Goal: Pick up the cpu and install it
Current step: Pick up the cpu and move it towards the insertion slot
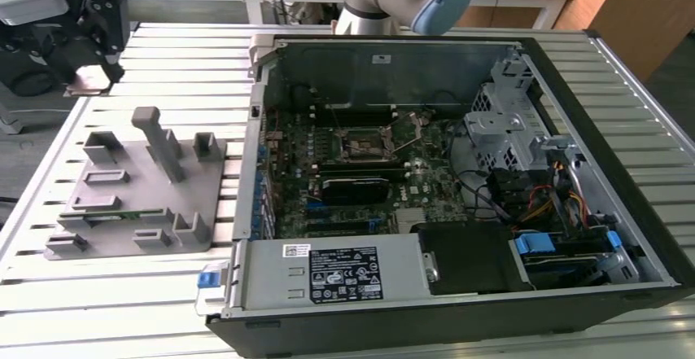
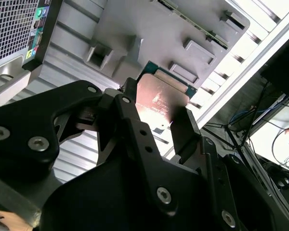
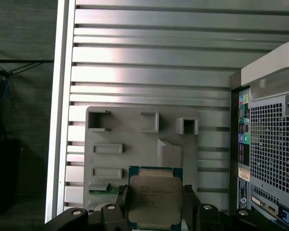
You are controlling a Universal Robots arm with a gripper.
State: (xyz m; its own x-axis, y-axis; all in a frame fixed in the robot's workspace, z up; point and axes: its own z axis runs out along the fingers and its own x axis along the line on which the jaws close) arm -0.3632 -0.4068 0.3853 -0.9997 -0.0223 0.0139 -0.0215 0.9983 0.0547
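The tool [image 3: 156, 208] is clamped on the cpu [image 3: 153, 192], one finger [image 2: 130, 103] on each of two opposite edges, metal top facing the first wrist view. The chip is held off the table [image 1: 109, 294]. The grey holder [image 1: 142, 188] lies at nine o'clock from the open computer [image 1: 434, 172].

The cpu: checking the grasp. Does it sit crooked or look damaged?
Nothing stands out. In the first wrist view the cpu sits square between the jaws of the gripper, over the grey holder plate, with no visible damage.
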